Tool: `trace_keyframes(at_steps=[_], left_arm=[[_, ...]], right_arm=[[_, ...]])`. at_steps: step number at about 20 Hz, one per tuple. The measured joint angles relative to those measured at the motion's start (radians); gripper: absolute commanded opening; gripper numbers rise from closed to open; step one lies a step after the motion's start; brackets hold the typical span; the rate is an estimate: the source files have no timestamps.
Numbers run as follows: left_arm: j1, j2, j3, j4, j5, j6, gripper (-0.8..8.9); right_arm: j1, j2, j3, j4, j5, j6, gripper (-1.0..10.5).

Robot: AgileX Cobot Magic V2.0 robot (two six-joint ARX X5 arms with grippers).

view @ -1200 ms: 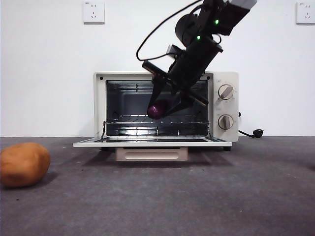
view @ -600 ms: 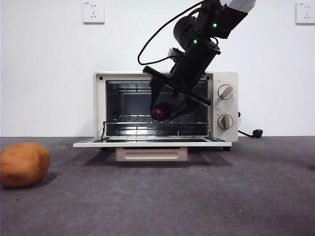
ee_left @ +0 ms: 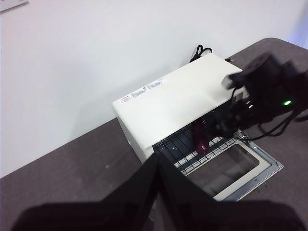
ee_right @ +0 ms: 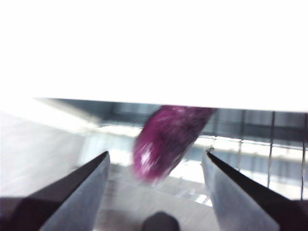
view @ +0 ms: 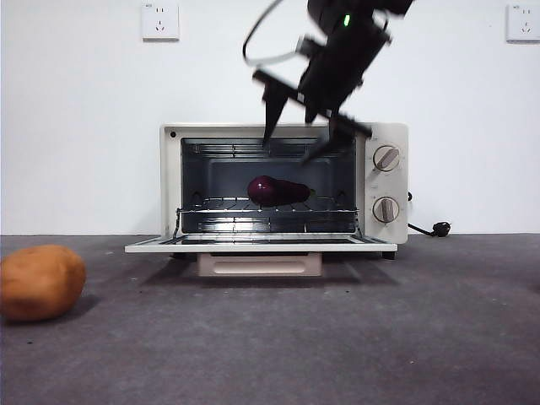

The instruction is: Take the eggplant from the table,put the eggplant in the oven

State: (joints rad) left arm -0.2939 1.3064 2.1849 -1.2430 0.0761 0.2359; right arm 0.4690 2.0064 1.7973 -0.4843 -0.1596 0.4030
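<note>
Now the eggplant (view: 276,191) is seen lying on the wire rack (view: 266,204) inside the oven (view: 381,181), door (view: 260,245) down. Above the opening, the right gripper (view: 297,148) is held with jaws spread and empty. Left gripper (ee_left: 159,166): jaws pressed together, well back. A potato (view: 40,281) is noted on the table (view: 337,337).

From the front we look level across the table (view: 354,337), low and close, straight into the open oven (view: 284,181) at twelve o'clock. From the left wrist we look down from high and well back, seeing the oven's (ee_left: 178,98) top and open door toward two o'clock. From the right wrist we sit very near the oven mouth, facing in between its jaws. All three views share the eggplant (view: 277,191) on the rack.
</note>
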Motion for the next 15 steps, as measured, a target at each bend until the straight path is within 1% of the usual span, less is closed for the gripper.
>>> trace_keyframes(at_steps=[2,5,7,9,10,13,15], left_arm=[[0.0,0.005,0.0,0.0,0.0,0.0,-0.06],[0.0,0.009,0.0,0.0,0.0,0.002,-0.06],[0.0,0.014,0.0,0.0,0.0,0.006,-0.06],[0.0,0.02,0.0,0.0,0.0,0.007,-0.06],[0.0,0.024,0.0,0.0,0.0,0.007,-0.06],[0.0,0.035,0.0,0.001,0.001,0.007,-0.06],[0.0,0.042,0.0,0.001,0.001,0.008,-0.06]], right_arm=[[0.008,-0.054,0.002,-0.059,-0.005,-0.014,3.3],[0.032,-0.13,0.002,-0.154,-0.005,-0.076,3.3],[0.05,-0.198,0.002,-0.182,-0.005,-0.114,3.3],[0.058,-0.254,0.002,-0.195,-0.005,-0.136,3.3],[0.062,-0.287,0.002,-0.201,-0.005,-0.145,3.4],[0.063,-0.384,0.002,-0.201,-0.005,-0.165,4.6],[0.062,-0.447,0.002,-0.201,-0.005,-0.168,4.7]])
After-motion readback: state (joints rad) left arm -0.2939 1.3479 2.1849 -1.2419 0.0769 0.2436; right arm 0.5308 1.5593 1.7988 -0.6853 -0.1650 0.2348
